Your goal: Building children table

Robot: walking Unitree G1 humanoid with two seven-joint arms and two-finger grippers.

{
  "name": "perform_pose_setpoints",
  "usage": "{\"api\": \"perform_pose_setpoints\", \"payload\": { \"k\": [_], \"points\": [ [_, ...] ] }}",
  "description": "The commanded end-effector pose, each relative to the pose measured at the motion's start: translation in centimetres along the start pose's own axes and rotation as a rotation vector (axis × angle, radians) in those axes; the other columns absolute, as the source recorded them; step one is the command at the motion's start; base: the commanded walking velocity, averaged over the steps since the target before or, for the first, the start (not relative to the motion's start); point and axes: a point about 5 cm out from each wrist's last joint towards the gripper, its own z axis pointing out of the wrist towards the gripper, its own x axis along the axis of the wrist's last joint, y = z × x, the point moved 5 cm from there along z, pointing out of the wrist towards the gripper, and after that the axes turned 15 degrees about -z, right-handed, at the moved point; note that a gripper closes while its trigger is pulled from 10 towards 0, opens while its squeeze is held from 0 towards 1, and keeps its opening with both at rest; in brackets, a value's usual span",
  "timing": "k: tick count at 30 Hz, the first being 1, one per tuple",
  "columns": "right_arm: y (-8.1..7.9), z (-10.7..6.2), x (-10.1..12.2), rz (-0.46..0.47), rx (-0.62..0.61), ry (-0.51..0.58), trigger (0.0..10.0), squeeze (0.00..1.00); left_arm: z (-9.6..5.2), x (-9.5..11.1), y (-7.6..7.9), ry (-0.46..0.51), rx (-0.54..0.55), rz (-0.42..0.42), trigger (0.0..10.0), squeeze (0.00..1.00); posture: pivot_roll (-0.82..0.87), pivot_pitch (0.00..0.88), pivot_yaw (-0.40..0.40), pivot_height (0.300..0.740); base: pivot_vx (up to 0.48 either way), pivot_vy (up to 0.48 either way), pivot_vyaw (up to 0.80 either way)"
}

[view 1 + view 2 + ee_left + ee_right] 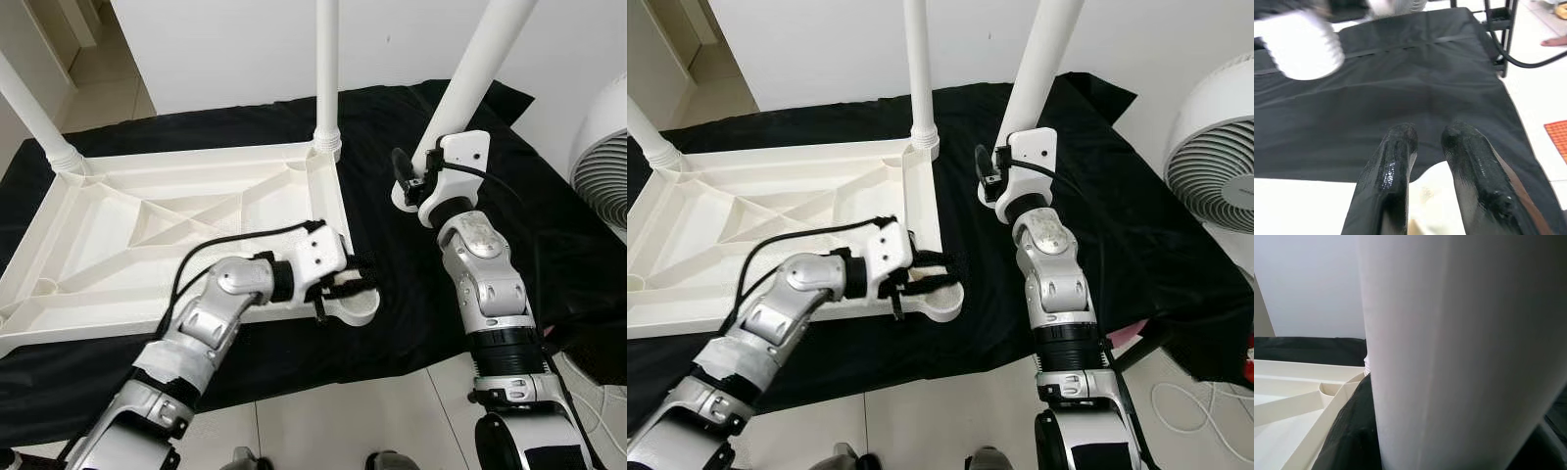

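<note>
1. Tabletop point(147, 230), white and ribbed, is seen lying upside down on a black cloth point(411, 284) across the left and centre of the frame.
2. Two white legs are already seated in its far corners: one at upper left point(34, 113), one at top centre point(327, 69).
3. Left gripper point(355, 279) is placed at the near-right corner socket point(353, 308), fingers point(1388, 166) nearly together with only a slim gap; nothing is seen pinched between them.
4. Right gripper point(407, 181) is clamped on a loose leg point(480, 64), tilted, at upper right.
5. A fan point(1215, 157) is seen at the right edge.
</note>
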Motion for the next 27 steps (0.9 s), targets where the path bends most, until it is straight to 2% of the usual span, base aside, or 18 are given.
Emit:
{"api": "perform_pose_setpoints", "payload": {
  "k": [1, 2, 4, 6, 13, 20, 27],
  "points": [
    [-0.3, 0.1, 0.7, -0.007, 0.009, 0.021, 10.0, 0.0, -0.7, 0.0, -1.6, 0.021, 0.145, -0.018, 10.0, 0.0, -0.14, 0.092, 0.108, 0.74, 0.0, 0.0, 0.0],
    [-0.3, 0.1, 0.7, -0.007, 0.009, 0.021, 10.0, 0.0, -0.7, 0.0, -1.6, 0.021, 0.145, -0.018, 10.0, 0.0, -0.14, 0.092, 0.108, 0.74, 0.0, 0.0, 0.0],
    [-0.3, 0.1, 0.7, -0.01, 0.01, 0.022, 10.0, 0.0, -2.4, -0.8, -1.1, -0.045, 0.108, -0.018, 10.0, 0.0, -0.13, 0.095, 0.107, 0.74, 0.0, 0.0, 0.0],
    [-0.1, 0.1, 0.6, -0.016, 0.005, 0.017, 10.0, 0.0, -3.4, -1.8, -0.1, -0.103, 0.06, -0.034, 10.0, 0.0, -0.12, 0.097, 0.107, 0.74, 0.0, 0.0, 0.0],
    [0.0, 0.1, 0.5, -0.017, 0.005, 0.015, 10.0, 0.0, -3.7, -3.4, 1.5, -0.161, 0.007, -0.063, 10.0, 0.0, -0.12, 0.104, 0.101, 0.74, 0.0, 0.0, 0.0],
    [0.0, 0.1, 0.5, -0.018, 0.009, 0.011, 10.0, 0.0, -3.5, -4.4, 2.6, -0.209, -0.017, -0.059, 10.0, 0.0, -0.11, 0.104, 0.098, 0.74, 0.0, 0.0, 0.0],
    [0.2, 0.4, 0.5, -0.04, 0.009, 0.012, 10.0, 0.0, -3.7, -5.6, 2.2, -0.283, 0.007, -0.001, 10.0, 0.0, -0.11, 0.11, 0.099, 0.74, 0.0, 0.0, 0.0]
  ]
}}
